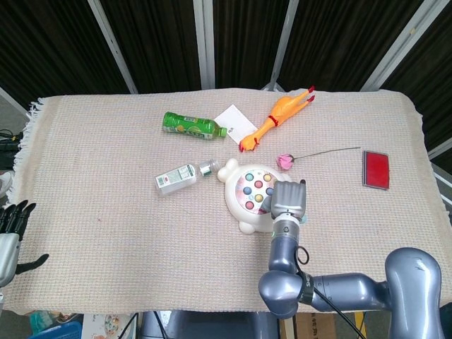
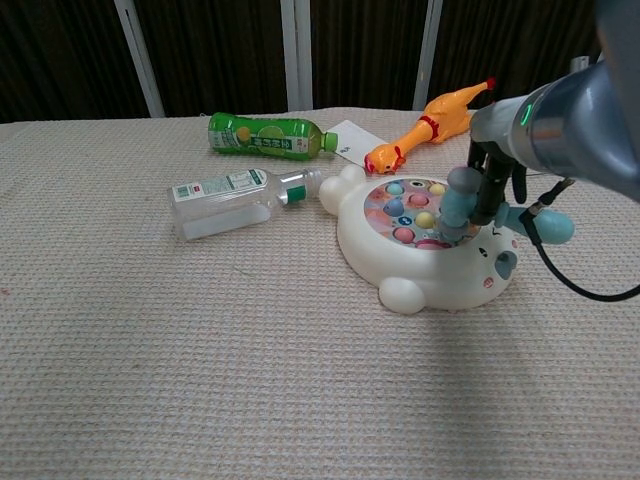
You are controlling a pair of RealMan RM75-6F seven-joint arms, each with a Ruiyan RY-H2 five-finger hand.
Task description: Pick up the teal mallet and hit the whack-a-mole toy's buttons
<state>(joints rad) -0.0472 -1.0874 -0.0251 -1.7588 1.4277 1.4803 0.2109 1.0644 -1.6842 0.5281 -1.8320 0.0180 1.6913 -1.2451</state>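
Note:
The white whack-a-mole toy [image 1: 234, 194] [image 2: 420, 280], with coloured buttons on top, lies mid-table. My right hand [image 1: 289, 200] [image 2: 493, 178] grips the handle of the teal mallet [image 2: 459, 202] at the toy's right side. In the chest view the mallet's head stands on or just above the buttons at the right of the toy's face; I cannot tell if it touches. The handle's end sticks out to the right. My left hand [image 1: 11, 232] hangs off the table's left edge, fingers apart, holding nothing.
A green bottle [image 1: 189, 125] and a clear bottle [image 1: 178, 178] lie left of the toy. Behind it are a white card [image 1: 235, 121], an orange rubber chicken [image 1: 275, 119] and a pink rose [image 1: 284, 161]. A red case [image 1: 376, 169] lies at the right.

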